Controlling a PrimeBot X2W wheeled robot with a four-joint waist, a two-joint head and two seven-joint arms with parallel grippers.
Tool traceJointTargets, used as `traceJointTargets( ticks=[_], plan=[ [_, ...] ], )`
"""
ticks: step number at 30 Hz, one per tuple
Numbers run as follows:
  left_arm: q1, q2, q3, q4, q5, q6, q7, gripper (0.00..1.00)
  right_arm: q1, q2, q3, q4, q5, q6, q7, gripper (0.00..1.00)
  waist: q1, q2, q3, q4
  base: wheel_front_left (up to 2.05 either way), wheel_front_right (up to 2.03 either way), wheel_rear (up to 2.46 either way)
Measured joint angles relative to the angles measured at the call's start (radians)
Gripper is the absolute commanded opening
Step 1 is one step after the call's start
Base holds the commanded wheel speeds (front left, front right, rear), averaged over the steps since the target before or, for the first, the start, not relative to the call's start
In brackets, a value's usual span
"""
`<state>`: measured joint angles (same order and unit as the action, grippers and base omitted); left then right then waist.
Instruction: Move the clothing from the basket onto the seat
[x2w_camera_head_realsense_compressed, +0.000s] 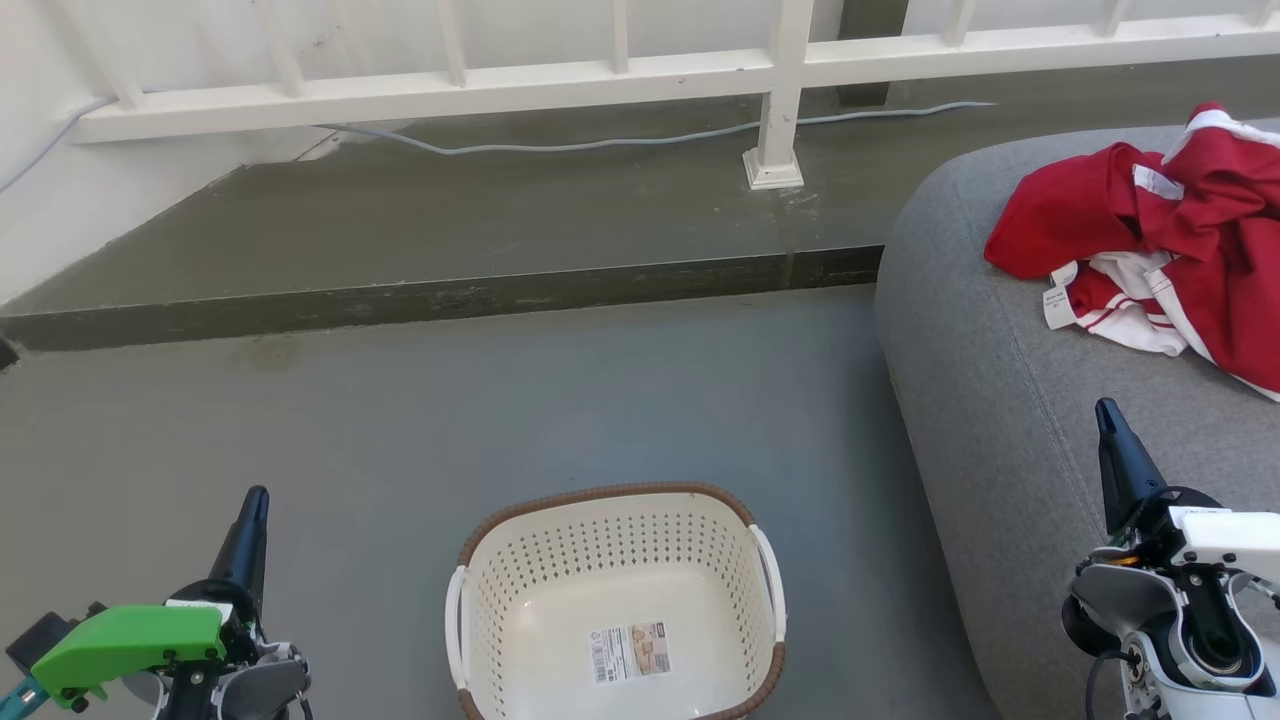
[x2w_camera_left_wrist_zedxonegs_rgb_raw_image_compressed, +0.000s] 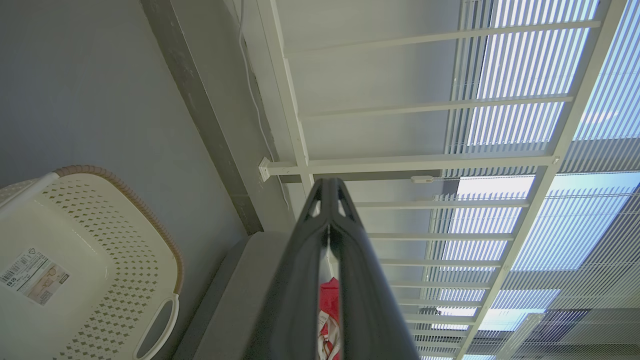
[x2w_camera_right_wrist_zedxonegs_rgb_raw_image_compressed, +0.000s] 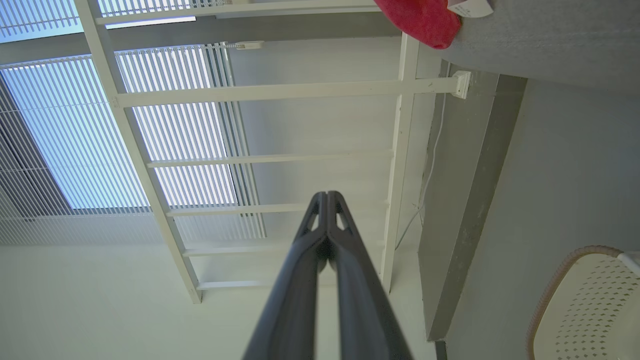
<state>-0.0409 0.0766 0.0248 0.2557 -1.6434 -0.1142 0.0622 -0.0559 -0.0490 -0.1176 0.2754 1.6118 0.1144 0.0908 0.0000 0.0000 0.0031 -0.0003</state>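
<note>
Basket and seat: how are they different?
The basket is small, cream plastic with holes; the seat is big, grey fabric. The basket has just a sticker inside; the seat carries the red clothing. Both have rounded edges.

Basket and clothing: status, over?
Left end effector shut, empty. Right end effector shut, empty. Clothing on seat; basket empty. Nothing in the way.

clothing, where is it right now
In the head view the clothing lies bunched on the grey seat at the upper right, beyond the right tool. The basket, on the floor at bottom centre, holds none of it.
</note>
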Motion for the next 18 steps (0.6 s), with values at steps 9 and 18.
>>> traceJointTargets(
  ticks=[9, 18],
  plan=[
    [-0.003, 0.000, 0.001, 0.006, -0.001, 0.000, 0.000, 0.00, 0.000, 0.000, -0.001, 0.000, 0.000, 0.000, 0.002, 0.00, 0.0000, 0.0000, 0.000, 0.000, 0.00, 0.00, 0.00],
    [-0.003, -0.001, 0.002, 0.013, -0.001, 0.000, 0.005, 0.00, 0.000, 0.000, -0.001, 0.000, 0.000, 0.000, 0.002, 0.00, 0.0000, 0.0000, 0.000, 0.000, 0.00, 0.00, 0.00]
  ],
)
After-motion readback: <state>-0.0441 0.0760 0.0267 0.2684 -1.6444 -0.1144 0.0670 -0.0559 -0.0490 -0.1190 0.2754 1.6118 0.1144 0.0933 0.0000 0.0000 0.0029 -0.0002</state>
